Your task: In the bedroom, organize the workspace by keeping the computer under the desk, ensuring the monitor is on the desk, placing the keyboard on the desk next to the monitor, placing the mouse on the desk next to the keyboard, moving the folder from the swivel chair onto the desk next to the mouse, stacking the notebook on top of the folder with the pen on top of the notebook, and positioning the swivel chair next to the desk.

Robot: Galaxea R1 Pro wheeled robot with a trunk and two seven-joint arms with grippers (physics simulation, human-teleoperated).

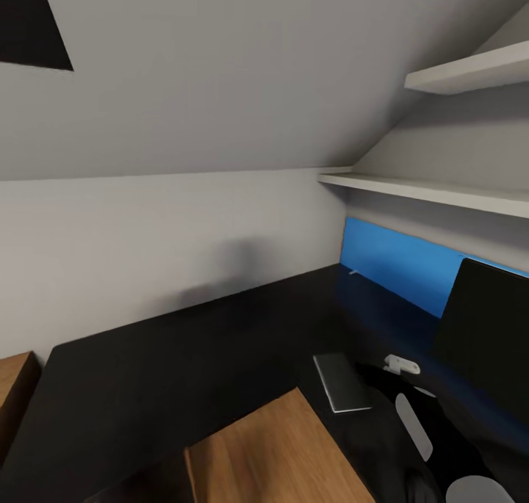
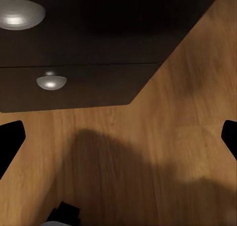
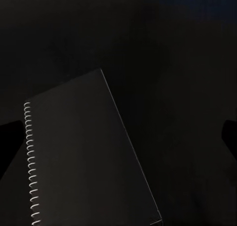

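The desk (image 1: 184, 356) has a glossy black top that runs along the wall and turns toward the right. On it lies the notebook (image 1: 342, 382), a small dark grey rectangle, near the inner corner. The monitor (image 1: 488, 334) stands at the right with its black front showing. My right arm (image 1: 415, 426) reaches in from the lower right beside the notebook. In the right wrist view the spiral-bound notebook (image 3: 84, 161) lies just below my open right gripper (image 3: 118, 142), nothing between the fingers. My left gripper (image 2: 118, 137) is open over the wooden floor, facing the desk's drawer unit (image 2: 79, 82).
A bright blue panel (image 1: 397, 261) backs the desk under two white shelves (image 1: 441, 191). The ceiling slopes low over the desk. Wooden floor (image 1: 279, 451) shows in the desk's inner corner. A light wooden cabinet (image 1: 15, 385) stands at the left. Round silver knobs (image 2: 51, 81) stick out of the drawers.
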